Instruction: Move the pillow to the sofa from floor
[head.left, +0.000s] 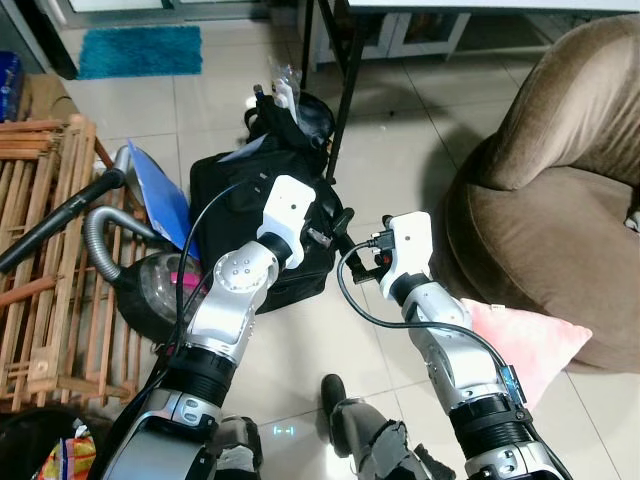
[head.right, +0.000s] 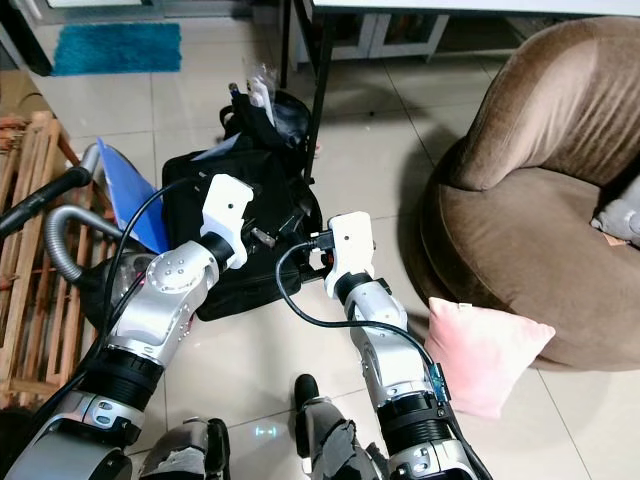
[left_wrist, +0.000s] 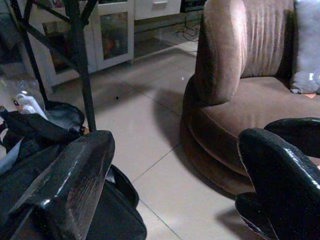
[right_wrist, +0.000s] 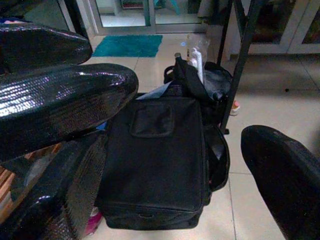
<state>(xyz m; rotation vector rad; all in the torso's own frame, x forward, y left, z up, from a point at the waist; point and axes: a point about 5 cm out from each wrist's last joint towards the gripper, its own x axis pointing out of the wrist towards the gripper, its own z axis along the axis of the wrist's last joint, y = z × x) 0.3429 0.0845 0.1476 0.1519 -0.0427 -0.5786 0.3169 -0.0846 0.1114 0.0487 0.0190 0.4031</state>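
Note:
A pink pillow (head.left: 527, 345) lies on the tiled floor, leaning against the base of the brown sofa (head.left: 560, 190) to my right. Both arms are raised side by side in front of me, above a black bag, with the right arm just beside the pillow. In its wrist view my left gripper (left_wrist: 175, 170) is open, with nothing but floor and sofa between its fingers (left_wrist: 70, 185). My right gripper (right_wrist: 165, 190) is also open and looks over the bag, holding nothing. The two grippers are close together.
A black bag (head.left: 240, 195) lies on the floor straight ahead, with a black table leg (head.left: 345, 90) behind it. A vacuum cleaner (head.left: 150, 285) and a wooden rack (head.left: 45, 270) stand at the left. A grey cushion (head.right: 620, 215) rests on the sofa seat.

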